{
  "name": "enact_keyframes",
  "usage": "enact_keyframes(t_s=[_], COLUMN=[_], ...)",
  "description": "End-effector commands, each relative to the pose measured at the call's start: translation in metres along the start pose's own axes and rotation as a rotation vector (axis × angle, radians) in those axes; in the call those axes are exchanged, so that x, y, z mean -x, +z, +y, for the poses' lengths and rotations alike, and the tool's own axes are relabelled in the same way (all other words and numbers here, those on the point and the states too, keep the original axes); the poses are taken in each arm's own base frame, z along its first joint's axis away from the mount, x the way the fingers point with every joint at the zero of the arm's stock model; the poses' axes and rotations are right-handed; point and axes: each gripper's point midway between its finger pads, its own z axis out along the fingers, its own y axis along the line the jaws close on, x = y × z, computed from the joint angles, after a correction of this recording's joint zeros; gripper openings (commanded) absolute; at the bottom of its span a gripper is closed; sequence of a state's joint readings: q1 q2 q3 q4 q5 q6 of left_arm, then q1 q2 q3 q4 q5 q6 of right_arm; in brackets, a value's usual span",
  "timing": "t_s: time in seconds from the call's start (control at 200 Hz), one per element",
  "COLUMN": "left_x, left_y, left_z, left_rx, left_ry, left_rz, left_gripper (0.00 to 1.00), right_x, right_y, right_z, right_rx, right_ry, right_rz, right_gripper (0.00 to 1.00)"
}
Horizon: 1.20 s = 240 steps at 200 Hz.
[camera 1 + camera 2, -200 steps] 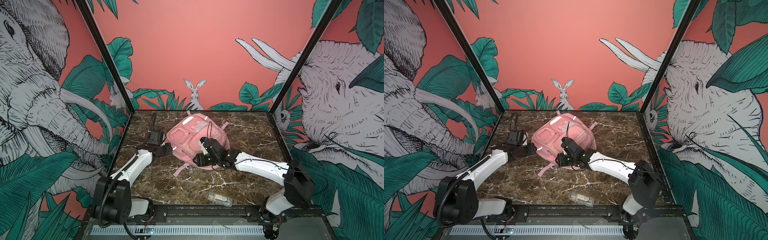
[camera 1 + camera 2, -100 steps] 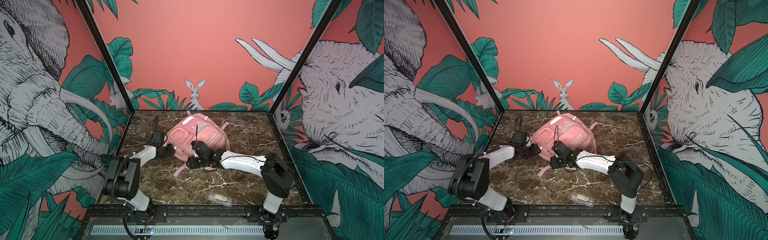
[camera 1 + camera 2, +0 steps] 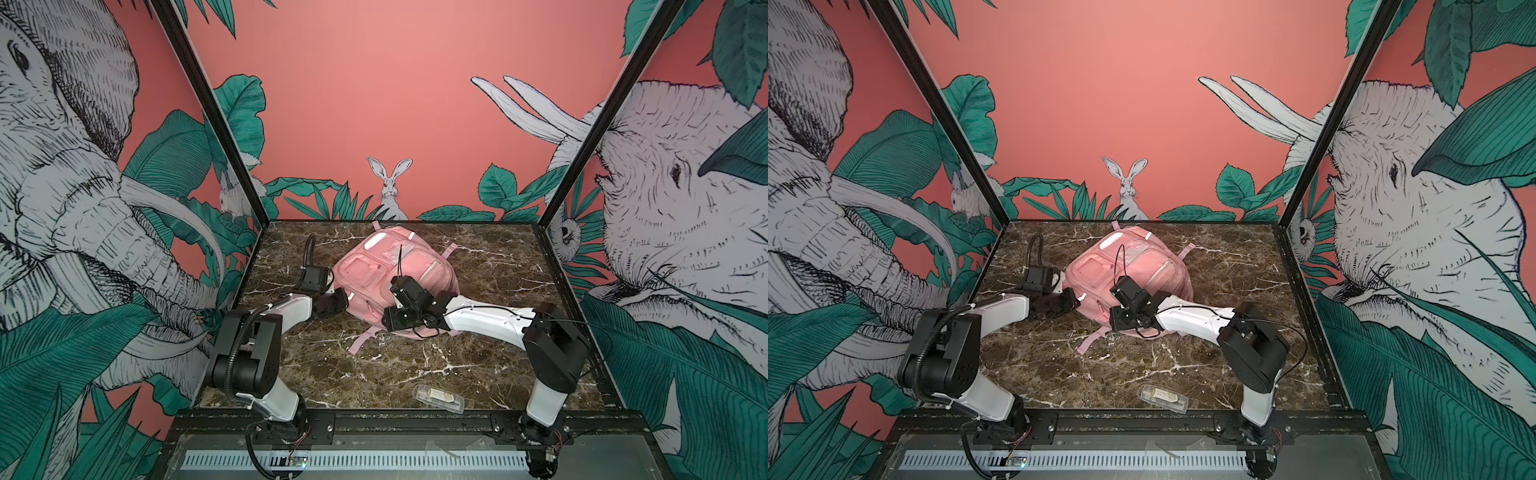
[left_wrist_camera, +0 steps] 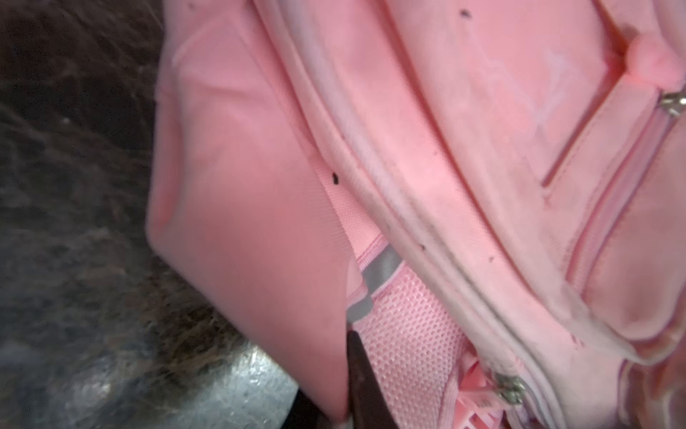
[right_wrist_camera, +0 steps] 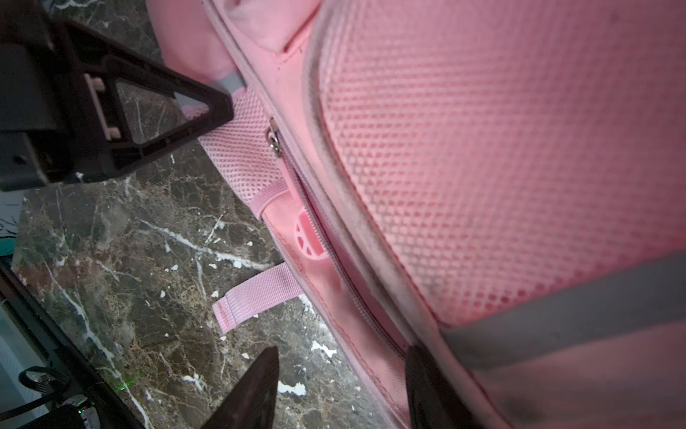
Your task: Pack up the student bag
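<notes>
The student bag (image 3: 374,266) lies flat on the dark marble-patterned desk (image 3: 374,374), front pockets facing up. In both top views it sits from the desk's centre toward 12 o'clock, close to the back wall.

The left end effector (image 3: 337,300) meets the bag at its 8 o'clock edge. In the left wrist view its dark fingers (image 4: 358,371) are drawn together with a fold of the bag's smooth pink side fabric caught between them, just beside the mesh side pocket (image 4: 408,334) and a short grey reflective strip (image 4: 378,271).

The right end effector (image 3: 392,321) rests at the bag's 6 o'clock edge, with its white forearm running off toward 4 o'clock. In the right wrist view its jaws stand apart. One finger is over bare desk and the other is against the bag's lower body, so the zipped seam runs between them. That view also shows a metal zip pull (image 5: 274,139) at the top of the seam and the left end effector's triangular finger touching the mesh pocket.

A loose pink webbing strap (image 3: 361,343) trails from the bag's 7 o'clock corner onto the desk. A small clear plastic case (image 3: 438,399) lies well apart from the bag, at 5 o'clock near the desk's front edge.
</notes>
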<state>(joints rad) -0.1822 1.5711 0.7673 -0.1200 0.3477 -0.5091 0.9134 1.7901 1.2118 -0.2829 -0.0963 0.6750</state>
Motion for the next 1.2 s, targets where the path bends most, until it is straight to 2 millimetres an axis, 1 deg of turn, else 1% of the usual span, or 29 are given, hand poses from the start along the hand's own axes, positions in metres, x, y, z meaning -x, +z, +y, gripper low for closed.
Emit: enact_keyframes(t_s=[0.0,0.11,0.235,0.335,0.45,0.505,0.51,0.52,0.57,0.64,0.76,1.02,1.195], left_x=[-0.006,-0.010,-0.013,-0.016,-0.021,-0.024,-0.025,-0.025,-0.028,-0.029,-0.031,-0.032,-0.034], left_y=[-0.013,-0.017,-0.020,-0.020,-0.019,-0.018,-0.018,-0.018,-0.016,-0.015,-0.015,-0.017,-0.016], left_z=[-0.007,-0.011,-0.013,-0.015,-0.017,-0.019,-0.019,-0.019,-0.021,-0.022,-0.025,-0.023,-0.023], left_rx=[-0.039,-0.059,-0.065,-0.071,-0.074,-0.073,-0.074,-0.075,-0.077,-0.077,-0.080,-0.070,-0.070], left_ry=[-0.010,-0.011,-0.014,-0.014,-0.013,-0.011,-0.010,-0.011,-0.008,-0.007,-0.003,0.001,0.001], left_rz=[-0.006,-0.008,-0.008,-0.003,0.004,0.010,0.010,0.009,0.016,0.016,0.017,0.019,0.025], left_gripper=[0.08,0.07,0.07,0.07,0.07,0.07,0.07,0.07,0.07,0.07,0.07,0.07,0.07], right_x=[0.013,0.014,0.011,0.011,0.014,0.011,0.016,0.021,0.023,0.026,0.027,0.024,0.024], right_y=[-0.011,-0.011,-0.003,0.001,0.006,0.012,0.010,0.008,0.009,0.014,0.020,0.029,0.036], right_z=[-0.008,0.010,0.027,0.041,0.048,0.046,0.050,0.053,0.058,0.055,0.046,0.036,0.038], right_rx=[-0.033,0.033,0.071,0.090,0.099,0.093,0.101,0.108,0.115,0.096,0.040,-0.007,0.005], right_ry=[-0.050,-0.076,-0.107,-0.132,-0.142,-0.144,-0.144,-0.145,-0.153,-0.158,-0.171,-0.191,-0.188], right_rz=[-0.048,-0.058,-0.044,-0.046,-0.046,-0.033,-0.045,-0.055,-0.056,-0.056,-0.052,-0.036,-0.027], right_gripper=[0.51,0.46,0.40,0.38,0.36,0.35,0.35,0.35,0.35,0.34,0.34,0.33,0.32])
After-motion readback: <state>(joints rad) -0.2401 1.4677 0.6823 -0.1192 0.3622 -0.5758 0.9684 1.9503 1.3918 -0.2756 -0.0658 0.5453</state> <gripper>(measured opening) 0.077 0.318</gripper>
